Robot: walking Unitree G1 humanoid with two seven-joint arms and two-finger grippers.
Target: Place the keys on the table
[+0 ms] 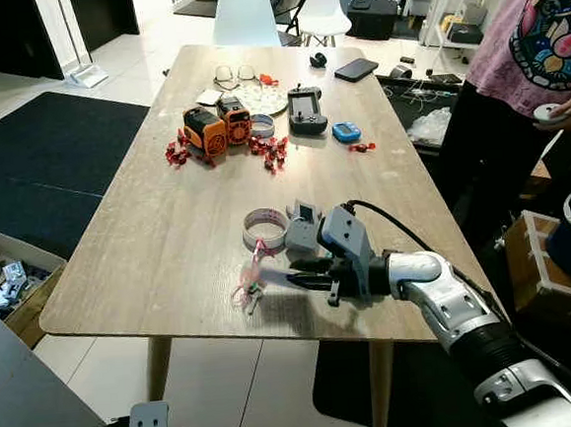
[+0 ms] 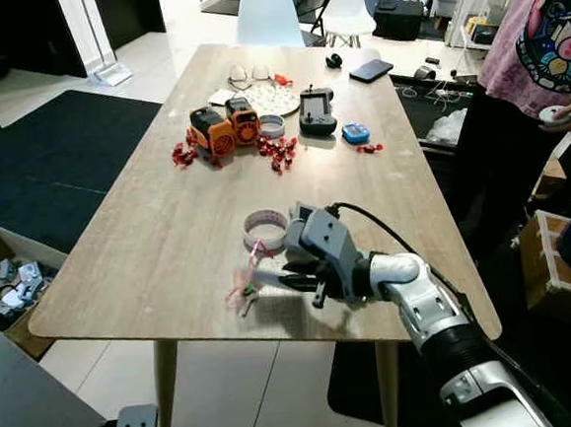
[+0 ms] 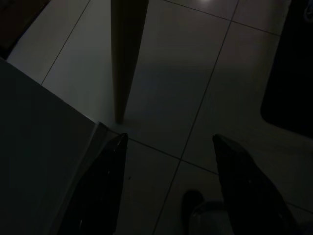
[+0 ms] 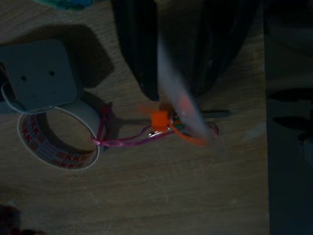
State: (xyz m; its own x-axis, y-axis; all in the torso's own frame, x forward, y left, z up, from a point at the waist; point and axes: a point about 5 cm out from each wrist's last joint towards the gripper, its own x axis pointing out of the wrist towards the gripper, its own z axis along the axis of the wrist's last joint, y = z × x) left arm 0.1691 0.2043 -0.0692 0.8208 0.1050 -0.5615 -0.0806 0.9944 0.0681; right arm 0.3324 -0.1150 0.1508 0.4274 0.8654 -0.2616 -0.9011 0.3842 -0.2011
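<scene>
The keys (image 1: 250,287), a small bunch with an orange tag and a pink cord, lie on the wooden table (image 1: 169,242) near its front edge. The same keys (image 4: 168,122) rest on the wood just beyond my two black fingers. A pale blurred strip runs from the bunch up into the gap between those fingers. My right gripper (image 1: 298,275) sits low over the table just right of the keys, its fingers apart. My left gripper (image 3: 166,186) hangs open below table height over the tiled floor, beside a table leg (image 3: 128,54).
A tape roll (image 1: 265,228) and a grey block (image 1: 302,226) lie just behind the keys. Orange devices (image 1: 215,128), red clips, a black controller (image 1: 307,108) and a phone (image 1: 356,68) sit farther back. A person (image 1: 526,66) stands at the table's right; a cardboard box (image 1: 4,280) is on the floor at left.
</scene>
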